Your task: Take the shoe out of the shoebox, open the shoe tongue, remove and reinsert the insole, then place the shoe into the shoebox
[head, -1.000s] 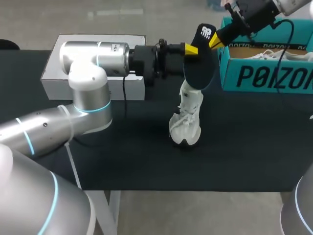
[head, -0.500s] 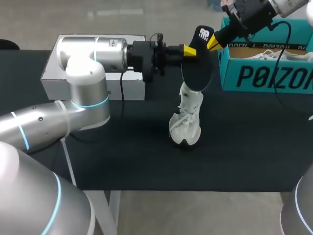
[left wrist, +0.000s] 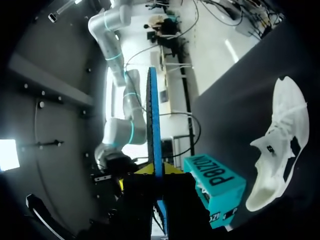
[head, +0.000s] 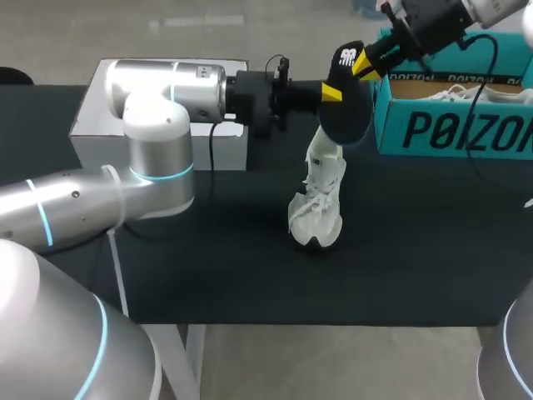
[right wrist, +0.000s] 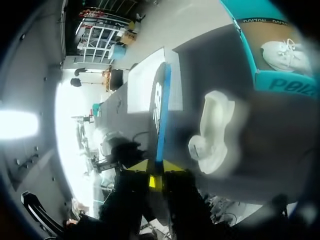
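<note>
A dark insole with a white logo hangs in the air above the table, held from two sides. My left gripper is shut on its left edge, and my right gripper is shut on its upper end. In the left wrist view the insole stands edge-on between the yellow tips of the left gripper. The right wrist view shows the insole the same way in the right gripper. Below the insole a white shoe stands flat on the black table.
A teal shoebox sits at the back right with a second white shoe inside. A white box lies at the back left behind my left arm. The black table stretches toward the front edge.
My left gripper has shut on the insole's edge and shifted slightly right, carrying the insole with it. The shoe has not moved.
</note>
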`<act>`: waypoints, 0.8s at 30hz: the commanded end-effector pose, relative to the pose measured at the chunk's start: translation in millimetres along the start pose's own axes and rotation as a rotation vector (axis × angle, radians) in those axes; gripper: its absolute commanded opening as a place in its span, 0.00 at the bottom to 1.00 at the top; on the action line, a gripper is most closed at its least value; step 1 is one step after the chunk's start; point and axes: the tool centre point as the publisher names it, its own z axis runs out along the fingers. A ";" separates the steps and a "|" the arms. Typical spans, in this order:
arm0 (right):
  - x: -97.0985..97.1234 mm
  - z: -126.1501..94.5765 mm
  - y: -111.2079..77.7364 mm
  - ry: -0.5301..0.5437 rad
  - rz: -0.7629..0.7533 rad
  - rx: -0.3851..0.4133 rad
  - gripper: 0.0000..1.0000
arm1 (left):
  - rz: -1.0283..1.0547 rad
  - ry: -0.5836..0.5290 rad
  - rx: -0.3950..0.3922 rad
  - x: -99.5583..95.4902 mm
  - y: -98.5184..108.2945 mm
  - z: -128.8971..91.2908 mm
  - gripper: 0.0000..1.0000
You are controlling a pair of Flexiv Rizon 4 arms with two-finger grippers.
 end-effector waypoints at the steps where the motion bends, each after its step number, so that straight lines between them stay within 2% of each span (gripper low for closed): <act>1: 1.1 -13.6 -9.6 -0.052 0.005 -0.056 1.00 | -0.011 0.008 -0.010 0.9 -2.4 6.2 0.00; 3: 1.0 -20.6 -9.5 -0.115 0.007 -0.081 1.00 | -0.016 0.008 -0.008 1.8 -1.4 6.8 0.00; 5: 0.1 -27.4 -10.2 -0.292 -0.044 -0.119 1.00 | -0.021 0.008 -0.007 3.1 0.2 7.2 0.00; 8: 3.6 -33.7 -12.0 -0.452 -0.102 -0.161 1.00 | -0.028 0.008 -0.004 4.5 1.9 7.6 0.00; 9: 5.0 -37.6 -12.8 -0.521 -0.131 -0.201 1.00 | -0.030 0.009 -0.004 4.8 2.1 7.7 0.00; 12: 5.0 -37.6 -12.8 -0.521 -0.131 -0.201 1.00 | -0.034 0.013 -0.014 6.1 2.3 7.4 0.00; 19: 5.0 -37.6 -12.8 -0.521 -0.131 -0.201 1.00 | -0.057 0.091 -0.110 5.7 2.9 13.8 0.00; 24: 4.4 -39.5 -13.2 -0.499 -0.120 -0.203 1.00 | -0.050 0.095 -0.093 6.5 4.3 15.5 0.00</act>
